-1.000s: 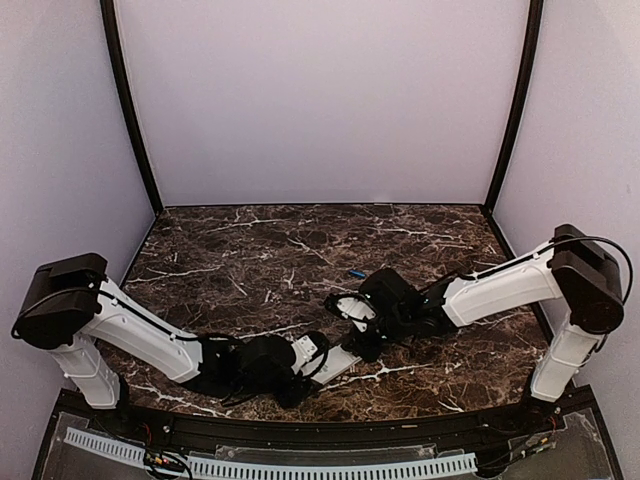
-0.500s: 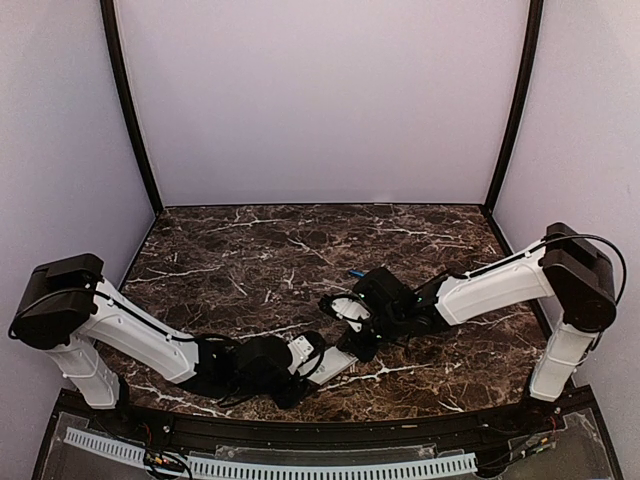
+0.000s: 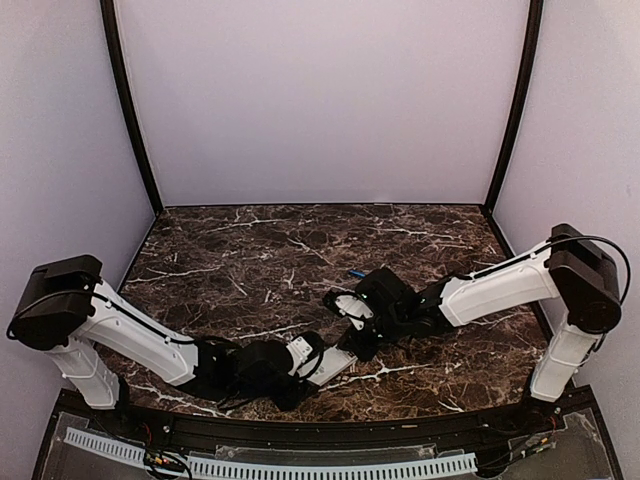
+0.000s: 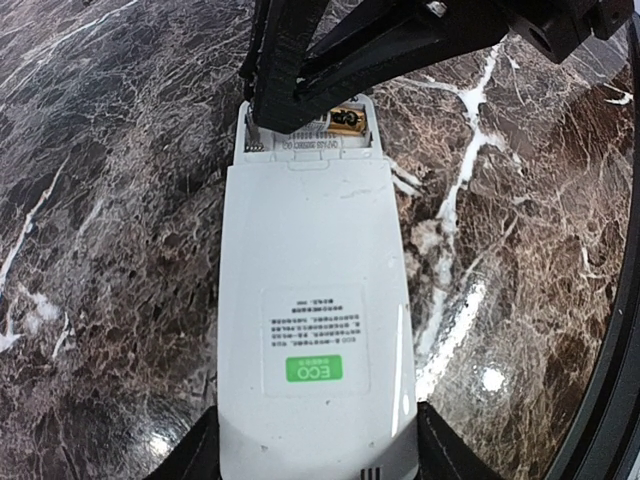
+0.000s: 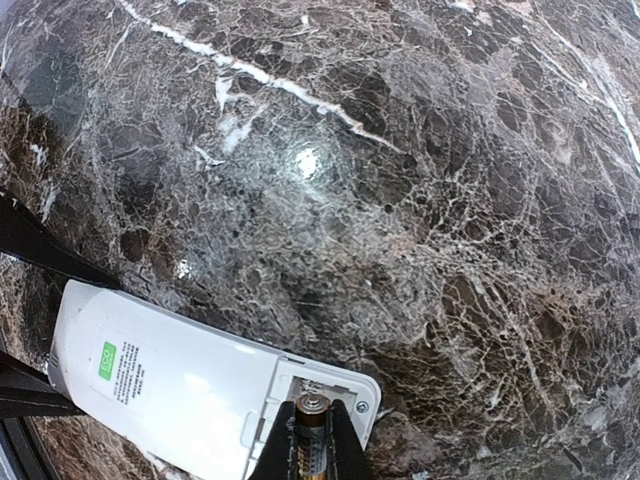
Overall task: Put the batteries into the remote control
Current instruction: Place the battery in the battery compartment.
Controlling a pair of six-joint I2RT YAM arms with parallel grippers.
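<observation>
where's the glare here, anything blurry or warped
Right wrist view: one bright reflection on the marble table, with some wide-angle bowing likely. Left wrist view: smaller glints right of the remote control, its green label legible, and a dark curved band at lower right. Top external view: soft even light, no glare.

1. The right arm [image 3: 495, 285] swayed: its elbow by the wall swung left, then came back almost to where it had begun.
2. The right gripper [image 5: 308, 450], with a battery [image 5: 311, 415] between its jaws, ended slightly left of its starting place, over the open end of the remote [image 4: 315, 300].
3. The left arm [image 3: 140, 335] sank a little toward the near edge. The left gripper [image 3: 318, 362], with the remote between its jaws, moved with it very slightly.
</observation>
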